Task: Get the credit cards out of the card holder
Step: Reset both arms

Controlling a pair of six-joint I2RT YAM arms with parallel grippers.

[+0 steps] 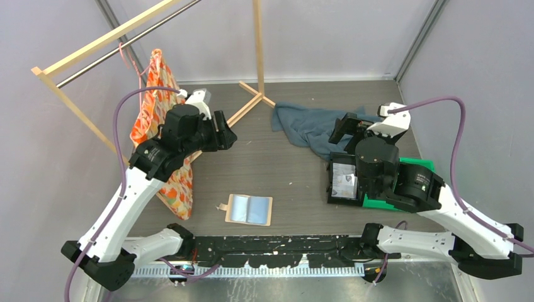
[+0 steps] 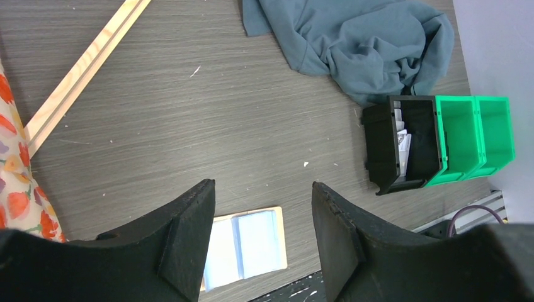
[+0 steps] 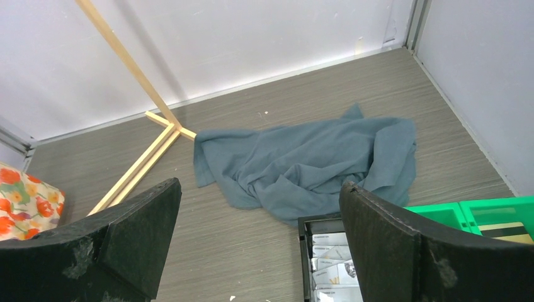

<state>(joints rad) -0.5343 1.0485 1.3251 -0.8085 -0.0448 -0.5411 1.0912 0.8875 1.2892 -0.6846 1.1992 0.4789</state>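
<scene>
Plainly spread open and flat on the table [image 1: 277,163], card holder [image 1: 249,209]: tan border, two pale blue-grey pockets facing up, small tab on the side away from the black tray [image 1: 330,182]. Well apart from that tray, toward the left arm's side. Inside the tray, cards [image 1: 344,178], white with dark print; cannot tell how many. Left claw [image 2: 261,189] partly open, gripping nothing, touching nothing, raised above the table far from the tray, holder visible below between its fingers. Right claw [image 3: 261,189] spread wide, empty, raised just beyond the tray's far end, clear of it.
</scene>
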